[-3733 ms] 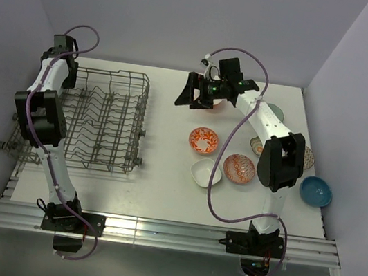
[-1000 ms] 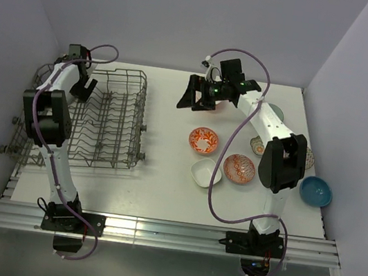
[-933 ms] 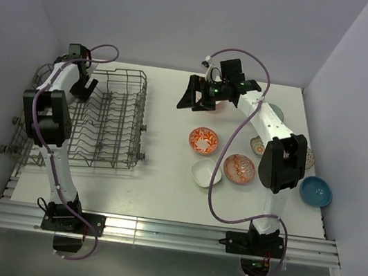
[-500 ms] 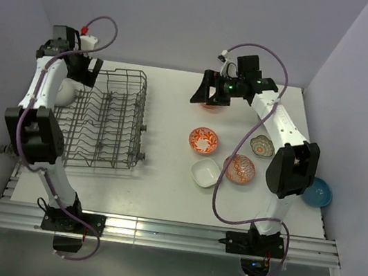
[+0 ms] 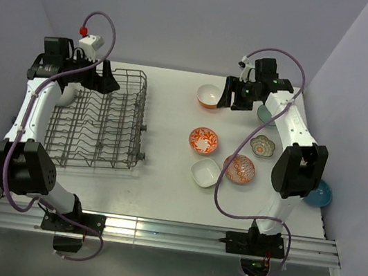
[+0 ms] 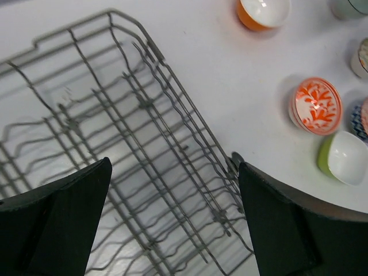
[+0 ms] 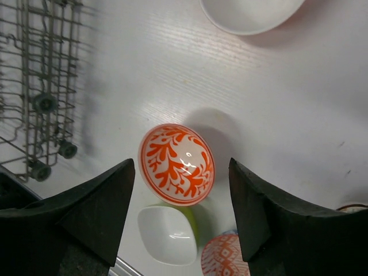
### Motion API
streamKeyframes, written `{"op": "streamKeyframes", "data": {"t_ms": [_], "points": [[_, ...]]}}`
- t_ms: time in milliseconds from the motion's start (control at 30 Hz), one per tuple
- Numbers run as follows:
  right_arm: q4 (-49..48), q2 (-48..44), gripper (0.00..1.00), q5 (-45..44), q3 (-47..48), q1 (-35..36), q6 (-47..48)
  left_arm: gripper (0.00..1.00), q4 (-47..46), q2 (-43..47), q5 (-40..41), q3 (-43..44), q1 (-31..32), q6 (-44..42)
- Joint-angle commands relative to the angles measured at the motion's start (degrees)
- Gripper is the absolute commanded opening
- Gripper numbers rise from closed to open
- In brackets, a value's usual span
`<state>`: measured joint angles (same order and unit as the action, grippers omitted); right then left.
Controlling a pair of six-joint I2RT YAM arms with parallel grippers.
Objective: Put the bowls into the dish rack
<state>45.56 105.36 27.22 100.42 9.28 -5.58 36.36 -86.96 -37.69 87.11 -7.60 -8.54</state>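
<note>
**Loading at an early stage.** The dish rack [image 5: 102,121] shows bare tines in both the overhead and left wrist views. A pale shape at its left edge, beneath the arm, cannot be identified. Eight bowls sit on the bench [image 5: 173,115], all right of the rack. Nearest it are the orange bowl [image 5: 209,96], the red-orange patterned bowl [image 5: 203,140] and the white square bowl [image 5: 206,172]. Five more lie farther right, some partly hidden by the arm. Left end effector [image 6: 173,167]: fingers spread, empty, above the rack. Right end effector [image 7: 181,164]: fingers spread, empty, right of the rack near the orange bowl. Judged: almost all of the loading is left.
</note>
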Motion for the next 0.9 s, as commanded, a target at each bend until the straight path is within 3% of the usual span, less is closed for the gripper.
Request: {"op": "streamKeyframes", "data": {"t_ms": [0, 333, 467, 867], "points": [[4.5, 1.1, 0.72, -2.2, -1.8, 1.1, 7.0, 0.97, -3.3, 2.8, -6.5, -4.2, 0.3, 2.0], [7.4, 1.4, 0.65, -5.9, -8.9, 3.5, 13.5, 0.93, -3.0, 4.7, -10.0, -9.9, 0.7, 0.7], [10.9, -0.9, 0.66, -8.9, -11.8, 3.2, 21.5, 0.93, -1.6, 4.4, -11.0, -10.2, 1.4, -1.0], [18.5, -3.8, 0.7, -12.1, -15.3, -4.0, 36.5, 0.92, -0.9, 4.5, -11.1, -10.5, 4.5, -3.5]]}}
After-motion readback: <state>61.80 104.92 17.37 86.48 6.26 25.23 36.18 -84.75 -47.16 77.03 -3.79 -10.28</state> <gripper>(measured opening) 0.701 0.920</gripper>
